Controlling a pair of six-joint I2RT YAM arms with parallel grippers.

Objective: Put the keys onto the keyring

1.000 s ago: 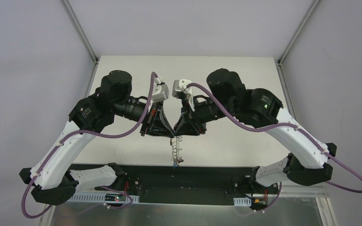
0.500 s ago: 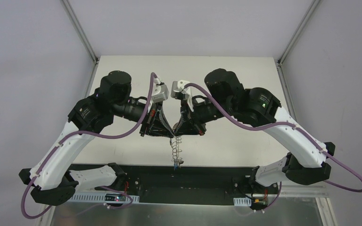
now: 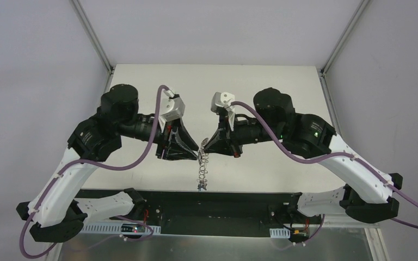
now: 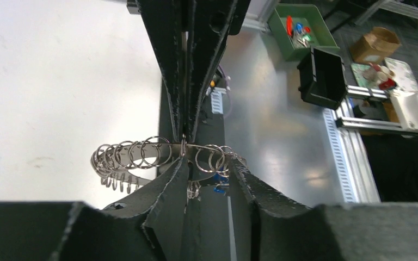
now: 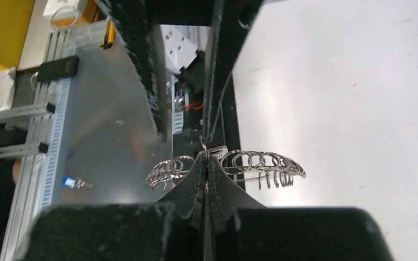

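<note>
A: The right claw point(image 5: 204, 166) — what has it got?
B: It is pinched tight on the keyring point(image 5: 261, 161), holding it in the air between the arms, above the table point(image 3: 261, 81). The left claw point(image 4: 207, 175) stands parted beside the rim, gripping nothing.
A: Any keys on?
B: One blue-tagged key point(image 4: 219, 191) shows just under it — threaded or not, I can't tell. Most wire loops point(image 4: 155, 152) look bare, so I judge plenty remains.

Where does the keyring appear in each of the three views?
Top view: keyring at centre, seen edge-on.
Left wrist: keyring at centre, slightly left.
Right wrist: keyring at centre, slightly right.
Shared landmark: the white table.
</note>
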